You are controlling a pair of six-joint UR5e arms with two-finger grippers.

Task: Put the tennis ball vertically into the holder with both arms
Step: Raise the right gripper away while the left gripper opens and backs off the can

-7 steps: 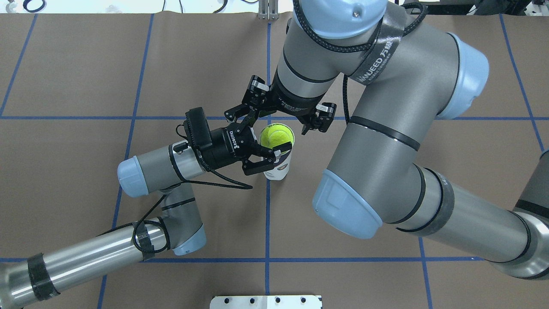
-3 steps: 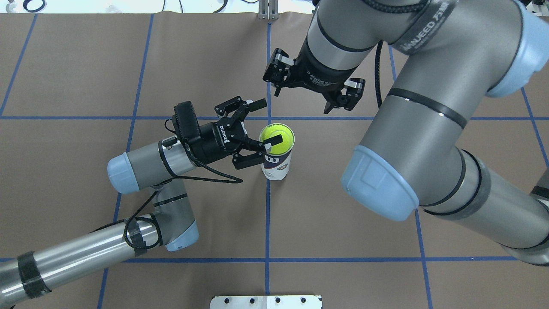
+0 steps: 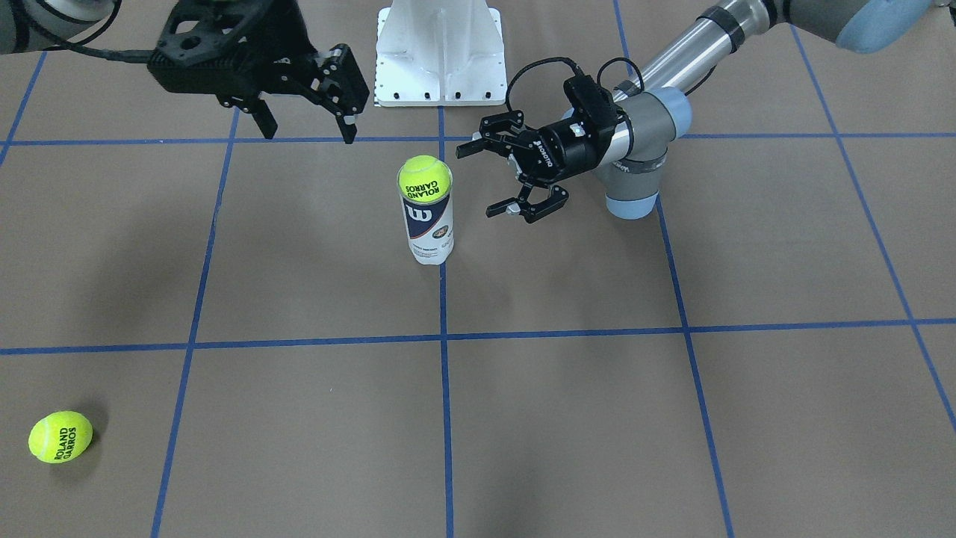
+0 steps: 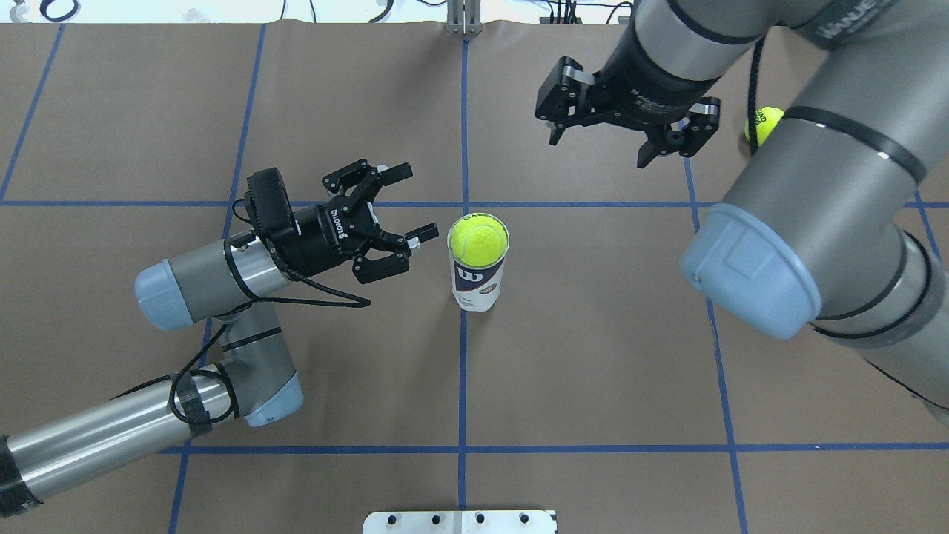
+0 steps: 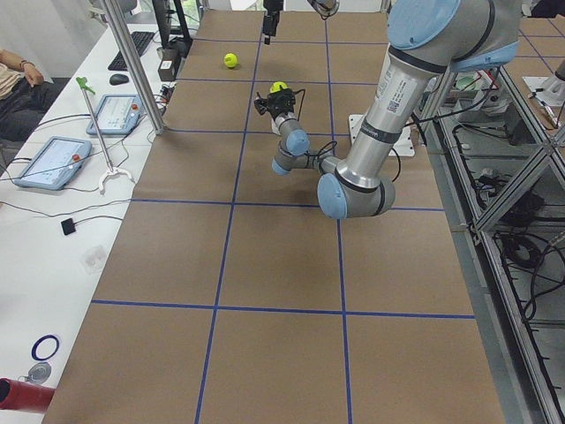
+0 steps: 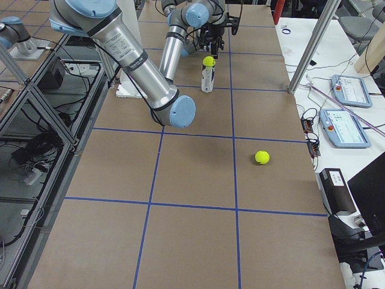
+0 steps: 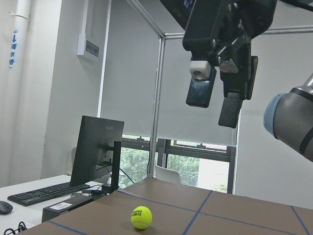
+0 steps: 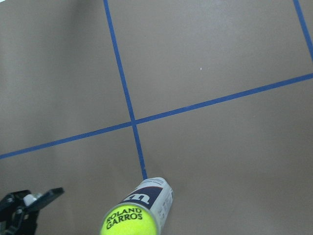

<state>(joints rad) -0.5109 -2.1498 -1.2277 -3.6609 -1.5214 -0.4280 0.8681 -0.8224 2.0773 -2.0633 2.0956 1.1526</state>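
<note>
Where a blue tape line [image 4: 463,371] ran along the brown-papered bench [image 4: 593,334], the holder [image 4: 478,282] stood upright, a tennis ball [image 4: 478,242] seated in its mouth. My left end effector [image 4: 411,215] hung beside it, fingers spread, empty. My right end effector [image 4: 600,148] hovered farther off, likewise spread. A second ball [image 3: 60,436] lay well apart. Monitor [image 7: 95,147] and drawn blinds [image 7: 195,98] beyond.

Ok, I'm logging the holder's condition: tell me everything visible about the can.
The can is a clear plastic cylinder with a navy-and-white label and white W, upright on the table on a blue line. A yellow tennis ball sits in its top, protruding. Neither the left hand nor the right hand touches it.
</note>
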